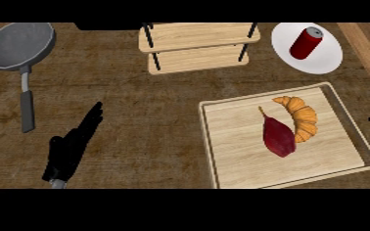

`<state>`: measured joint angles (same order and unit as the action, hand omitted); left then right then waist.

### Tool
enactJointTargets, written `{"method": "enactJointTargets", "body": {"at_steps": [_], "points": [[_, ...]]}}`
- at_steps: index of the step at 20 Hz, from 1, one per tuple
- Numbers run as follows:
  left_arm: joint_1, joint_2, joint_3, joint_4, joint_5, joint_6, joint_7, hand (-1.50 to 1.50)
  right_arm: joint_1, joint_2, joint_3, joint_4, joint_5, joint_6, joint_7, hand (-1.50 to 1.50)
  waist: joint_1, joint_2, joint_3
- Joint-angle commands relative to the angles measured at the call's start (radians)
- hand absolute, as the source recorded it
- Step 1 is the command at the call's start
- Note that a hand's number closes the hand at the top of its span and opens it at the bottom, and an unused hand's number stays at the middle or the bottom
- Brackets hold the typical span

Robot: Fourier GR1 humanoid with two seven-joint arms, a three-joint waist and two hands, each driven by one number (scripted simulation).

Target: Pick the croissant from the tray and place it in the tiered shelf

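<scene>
Nothing is moving yet: the golden curved croissant (pixel 301 116) is lying in the pale wooden tray (pixel 239 164) at four o'clock, the two-tier wooden shelf (pixel 196 45) is waiting at twelve, and the black left hand (pixel 71 148) is resting open and empty at eight.

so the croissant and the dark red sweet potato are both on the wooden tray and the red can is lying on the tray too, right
Not quite. In the head view the croissant and the dark red sweet potato do lie on the wooden tray, but the red can is on the white plate beyond the tray, not on it.
</scene>
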<state>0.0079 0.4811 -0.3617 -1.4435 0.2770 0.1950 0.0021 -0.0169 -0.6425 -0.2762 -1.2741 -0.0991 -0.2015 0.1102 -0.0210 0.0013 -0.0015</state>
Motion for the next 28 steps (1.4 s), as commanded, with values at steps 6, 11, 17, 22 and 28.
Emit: {"method": "enactJointTargets", "body": {"at_steps": [6, 11, 17, 22, 28], "points": [[-0.090, -0.053, 0.029, 0.124, -0.034, -0.038, -0.010, 0.00, 0.009, 0.014, 0.004, -0.149, -0.109, 0.208, -0.074, -1.50, 0.010, -0.002, 0.001], [-0.055, -0.054, 0.044, 0.155, -0.035, -0.053, -0.064, 0.00, 0.016, -0.069, 0.098, -0.369, -0.115, 0.282, 0.215, -1.50, 0.008, -0.002, -0.002], [-0.072, -0.069, -0.005, 0.076, -0.074, -0.020, 0.002, 0.00, -0.034, -0.318, 0.247, -0.409, 0.138, 0.342, 0.472, -1.50, 0.048, 0.008, -0.006], [-0.069, -0.052, 0.020, 0.103, -0.064, -0.049, -0.017, 0.00, -0.114, -0.367, 0.391, -0.490, 0.300, 0.367, 0.759, -1.50, 0.059, 0.006, -0.004], [-0.084, -0.110, 0.018, 0.159, -0.100, -0.055, -0.048, 0.00, -0.367, -0.143, 0.560, -0.380, 0.368, 0.445, 0.943, -1.50, 0.045, 0.004, 0.000]]}}
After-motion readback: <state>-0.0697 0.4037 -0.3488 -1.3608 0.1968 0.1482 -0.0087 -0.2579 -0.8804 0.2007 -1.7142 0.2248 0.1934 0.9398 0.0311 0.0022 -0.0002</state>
